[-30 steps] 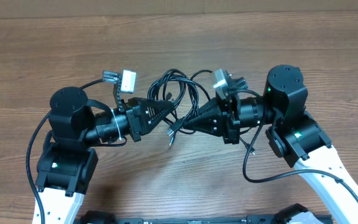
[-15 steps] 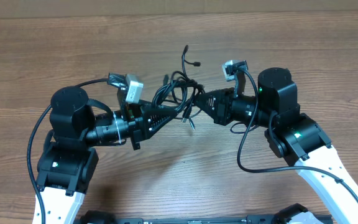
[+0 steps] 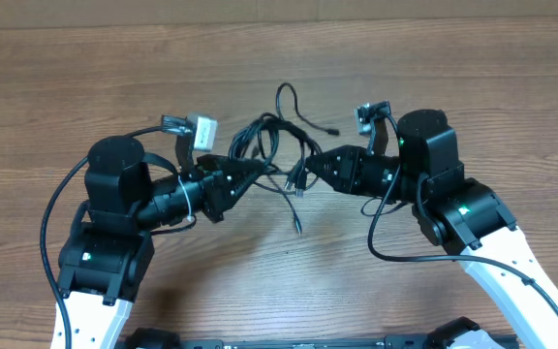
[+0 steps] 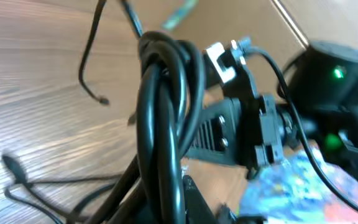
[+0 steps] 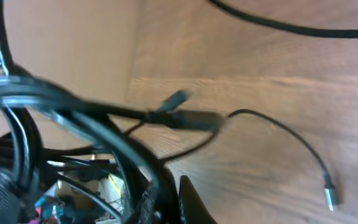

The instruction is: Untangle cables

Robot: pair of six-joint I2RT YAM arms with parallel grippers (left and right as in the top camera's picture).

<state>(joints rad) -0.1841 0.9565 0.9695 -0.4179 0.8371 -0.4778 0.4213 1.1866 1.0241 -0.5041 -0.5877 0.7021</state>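
Note:
The cables (image 3: 277,145) are a knotted bundle of thin black cords held above the wooden table between my two grippers. My left gripper (image 3: 257,167) is shut on the bundle's left side, and in the left wrist view the thick loops (image 4: 160,106) rise straight out of its jaws (image 4: 180,208). My right gripper (image 3: 310,171) is shut on the right side, where strands (image 5: 104,121) pass through its jaws (image 5: 169,202). One loose end (image 3: 298,229) hangs down toward me. Another end (image 3: 333,130) arcs off at the back. A metal-tipped plug (image 5: 329,198) hangs above the wood.
The wooden table (image 3: 473,87) lies under everything. Both arm bases (image 3: 105,262) (image 3: 468,218) stand near the front edge, with their own thicker black cables (image 3: 386,247) looping beside them. The right arm (image 4: 253,130) fills the right side of the left wrist view.
Both grippers have turned and drawn slightly apart with the bundle between them. One loose end has swung up and back, and another now dangles toward the front.

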